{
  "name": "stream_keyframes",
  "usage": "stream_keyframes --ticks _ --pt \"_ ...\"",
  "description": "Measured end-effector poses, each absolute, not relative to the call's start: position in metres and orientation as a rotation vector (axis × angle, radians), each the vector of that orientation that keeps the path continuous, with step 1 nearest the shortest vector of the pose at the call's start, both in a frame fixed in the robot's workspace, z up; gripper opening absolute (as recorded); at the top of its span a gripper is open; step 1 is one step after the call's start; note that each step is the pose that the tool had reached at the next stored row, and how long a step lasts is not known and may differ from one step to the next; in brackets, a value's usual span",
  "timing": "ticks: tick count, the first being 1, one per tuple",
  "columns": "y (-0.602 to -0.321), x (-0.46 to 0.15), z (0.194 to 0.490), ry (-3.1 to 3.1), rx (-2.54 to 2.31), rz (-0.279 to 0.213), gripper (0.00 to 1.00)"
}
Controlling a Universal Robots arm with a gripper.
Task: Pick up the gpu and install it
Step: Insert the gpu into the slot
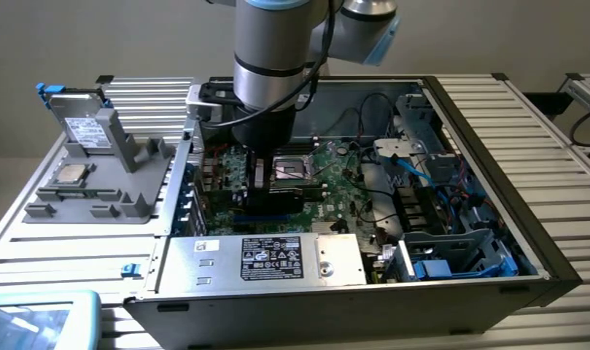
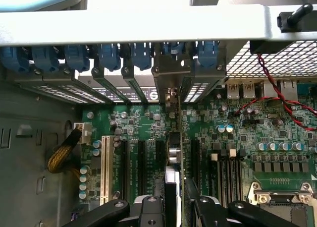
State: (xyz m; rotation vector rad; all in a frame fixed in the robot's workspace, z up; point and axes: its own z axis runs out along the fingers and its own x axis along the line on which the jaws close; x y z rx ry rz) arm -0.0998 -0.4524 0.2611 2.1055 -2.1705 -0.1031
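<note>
Gpu (image 2: 179, 123) upright in end effector (image 2: 181, 209) grip; neighbouring slots (image 2: 141, 162) close

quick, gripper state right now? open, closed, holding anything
Gripper: shut on the gpu, which it holds edge-on over the motherboard slots.

Stock on hand, counted:
- Gpu (image 2: 179, 133): 1, on edge, clamped in my gripper (image 2: 177, 207).
- Blue clips (image 2: 106, 56): 7 as far as I can count, in a row beyond the gpu.
- White slot (image 2: 105, 167): 1, beside my gripper.
- Yellow cable (image 2: 62, 155): 1.
- Red-black wire (image 2: 277, 95): 1.
- Case (image 1: 489, 131): 1, around my gripper.
- Power supply (image 1: 265, 259): 1, near my gripper.
- Socket (image 1: 292, 169): 1, just beside my gripper.
- Stand (image 1: 119, 182): 1, well apart.
- Drive (image 1: 85, 127): 1, on the stand.
- Chip (image 1: 71, 173): 1, on the stand.
</note>
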Motion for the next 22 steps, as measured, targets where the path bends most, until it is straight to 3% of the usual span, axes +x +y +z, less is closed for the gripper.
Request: stream_keyframes --ticks 22 --pt "-0.4516 -0.0976 0.2567 -2.175 2.094 -0.11 0.27"
